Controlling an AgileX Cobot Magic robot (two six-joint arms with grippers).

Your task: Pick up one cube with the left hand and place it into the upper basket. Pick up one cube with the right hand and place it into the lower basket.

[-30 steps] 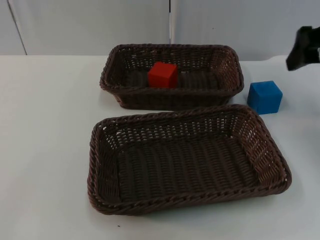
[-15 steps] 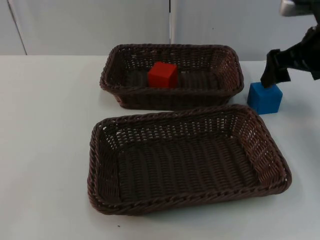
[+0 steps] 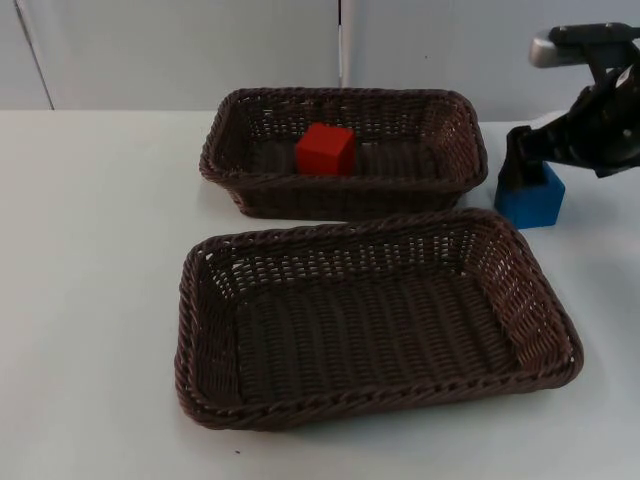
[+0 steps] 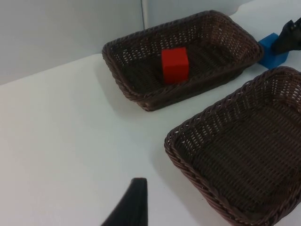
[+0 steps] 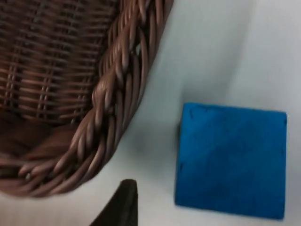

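A blue cube [image 3: 532, 203] [image 4: 272, 47] [image 5: 230, 160] rests on the white table, just right of the upper basket [image 3: 340, 195]. My right gripper [image 3: 522, 165] is down over the cube's back left part and stands open. One fingertip [image 5: 123, 205] stands beside the cube, not touching it. A red cube [image 3: 325, 150] [image 4: 175, 65] lies inside the upper basket [image 4: 115, 70]. The lower basket [image 3: 370, 408] [image 4: 221, 101] holds nothing. My left gripper [image 4: 134, 207] waits over bare table, left of both baskets.
A woven basket rim [image 5: 117, 94] runs close beside the blue cube. The lower basket's far right corner [image 3: 500, 222] nearly touches the cube. The grey partition wall [image 3: 180, 50] closes the table at the back. Bare white table [image 3: 90, 280] spreads left of the baskets.
My right arm has come in from the right edge and lowered onto the blue cube. The cubes and baskets have stayed where they were.
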